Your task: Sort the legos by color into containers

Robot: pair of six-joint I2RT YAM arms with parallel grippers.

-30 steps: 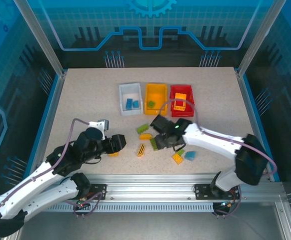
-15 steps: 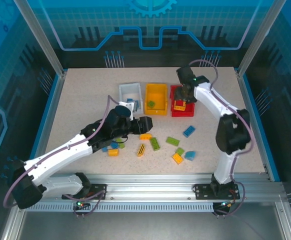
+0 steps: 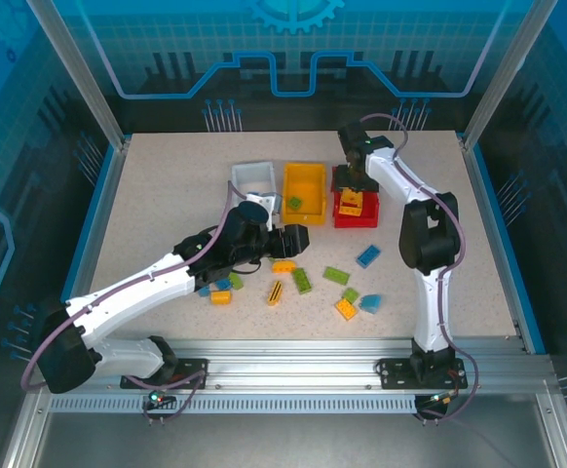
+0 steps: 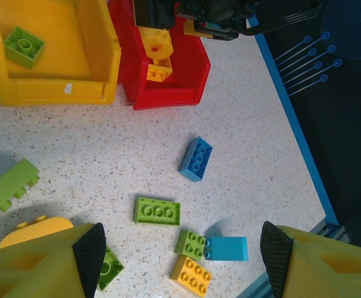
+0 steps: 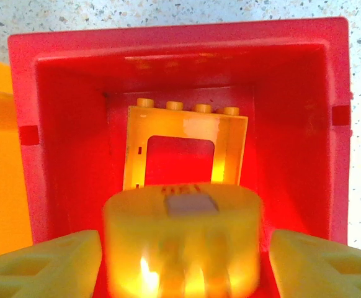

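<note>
Straight above the red bin (image 5: 44,93) at the worktop's (image 3: 167,195) far edge, right gripper (image 5: 183,251) stands parted, yellow lego (image 5: 180,214) loose between jaws.

Speckled table (image 3: 167,195), aluminium rail (image 3: 293,370) at near edge, blue walls (image 3: 30,117), perhaps glass.

No legible text, brand, number or sign. Faint embossed marks on rounded yellow brick (image 5: 180,242): too blurred to read.
</note>
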